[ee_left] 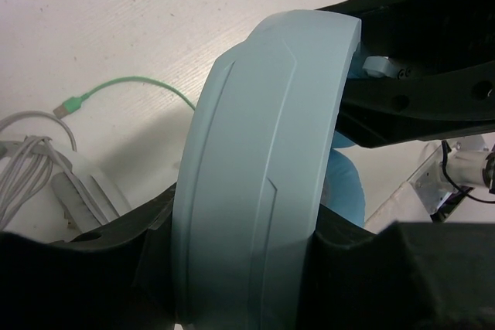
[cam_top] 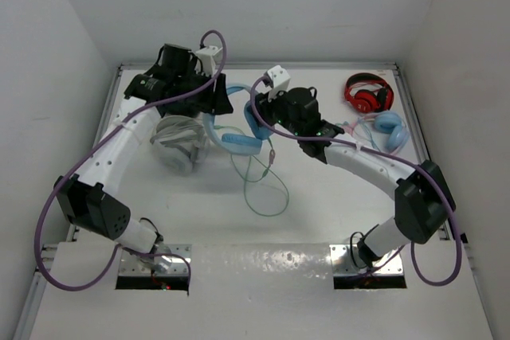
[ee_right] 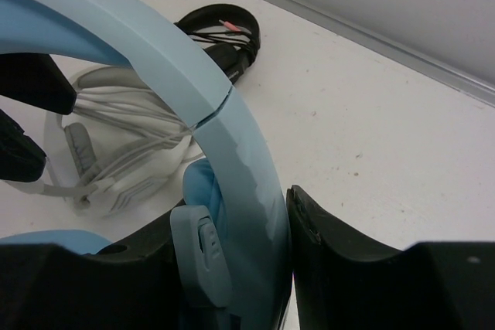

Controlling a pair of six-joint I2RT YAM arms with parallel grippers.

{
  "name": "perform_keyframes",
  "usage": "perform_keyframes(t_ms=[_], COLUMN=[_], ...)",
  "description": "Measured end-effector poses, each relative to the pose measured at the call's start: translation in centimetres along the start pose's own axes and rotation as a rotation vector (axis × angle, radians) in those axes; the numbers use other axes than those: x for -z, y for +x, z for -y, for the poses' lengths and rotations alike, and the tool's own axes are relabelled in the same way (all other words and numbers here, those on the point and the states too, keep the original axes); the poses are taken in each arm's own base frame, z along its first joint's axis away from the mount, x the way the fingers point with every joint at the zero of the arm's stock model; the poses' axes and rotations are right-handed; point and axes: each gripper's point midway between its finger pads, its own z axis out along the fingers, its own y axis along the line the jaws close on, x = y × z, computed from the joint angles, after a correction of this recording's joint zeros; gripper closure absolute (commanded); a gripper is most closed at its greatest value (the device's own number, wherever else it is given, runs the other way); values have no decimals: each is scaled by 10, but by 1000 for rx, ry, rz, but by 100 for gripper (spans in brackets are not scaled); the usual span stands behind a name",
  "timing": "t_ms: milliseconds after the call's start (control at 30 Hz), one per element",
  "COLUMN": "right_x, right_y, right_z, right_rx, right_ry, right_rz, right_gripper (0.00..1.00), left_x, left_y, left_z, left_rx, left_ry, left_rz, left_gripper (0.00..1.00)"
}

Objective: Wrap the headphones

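Note:
The light-blue headphones [cam_top: 239,143] are lifted between both arms near the table's middle back. In the left wrist view their wide headband [ee_left: 255,175] fills the gap between the black fingers of my left gripper [ee_left: 246,245], which is shut on it. My right gripper [ee_right: 232,253] is shut on the band's lower arm [ee_right: 247,183], just above a blue padded cup [ee_right: 203,183]. From above, the left gripper [cam_top: 209,109] and right gripper [cam_top: 267,117] hold opposite sides. The pale-green cable [cam_top: 263,189] hangs down and loops loosely on the table; its plug [ee_left: 73,104] lies flat.
A grey-white pair [cam_top: 179,142] with bundled cable lies under the left arm. Red headphones [cam_top: 368,93] and a pink-banded blue pair [cam_top: 384,129] sit at the back right. A black pair [ee_right: 224,32] lies near the back wall. White walls enclose the table.

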Motion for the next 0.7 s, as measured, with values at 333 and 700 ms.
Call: perform_keyframes(t_ms=[333,700], right_x=[11,13], right_y=[24,11], right_z=[0,10], right_rx=[-106,-28], right_ry=[36,49], right_rz=[-23,-68], right_gripper=[100,12], left_x=[-1,-8], left_y=[7,7], left_z=[-6,-10], left_rx=[-8,-32], left_ry=[-40,-18], left_rz=[-29,-12], left_gripper=[100,100])
